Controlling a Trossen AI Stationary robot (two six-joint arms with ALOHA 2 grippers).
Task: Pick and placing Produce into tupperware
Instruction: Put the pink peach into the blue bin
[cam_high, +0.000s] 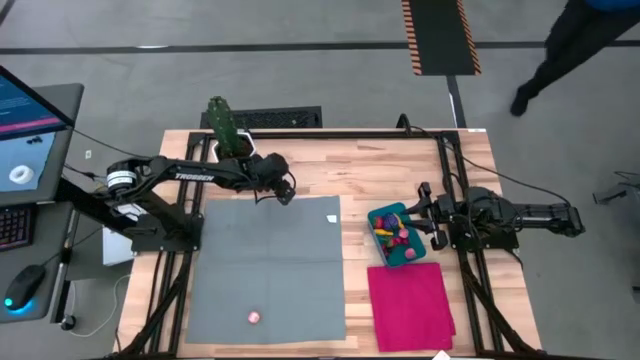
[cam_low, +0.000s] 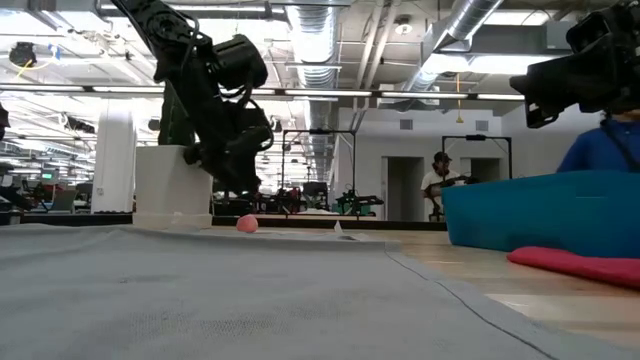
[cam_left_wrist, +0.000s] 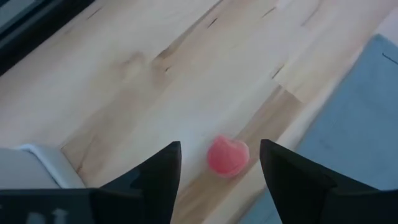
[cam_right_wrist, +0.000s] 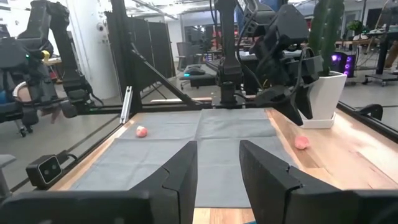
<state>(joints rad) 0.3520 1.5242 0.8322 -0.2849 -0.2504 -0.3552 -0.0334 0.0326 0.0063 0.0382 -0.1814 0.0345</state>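
Observation:
A small pink piece of produce (cam_left_wrist: 227, 155) lies on the bare wood between the white pot (cam_left_wrist: 37, 165) and the grey mat's far edge. My left gripper (cam_left_wrist: 221, 180) hangs just above it, slanting down and open, one finger on either side, touching nothing. The low view shows the same piece (cam_low: 246, 224) below that gripper (cam_low: 240, 185). Another pink piece (cam_high: 254, 318) rests on the grey mat (cam_high: 265, 265) near the front edge. The teal tupperware (cam_high: 397, 235) holds several coloured pieces of produce. My right gripper (cam_right_wrist: 217, 168) waits partly shut and level beside it.
A tall green cactus (cam_high: 225, 125) in a white pot (cam_high: 245, 150) stands at the far edge, close behind my left gripper. A magenta cloth (cam_high: 410, 305) lies in front of the tupperware. People show in the room beyond the table.

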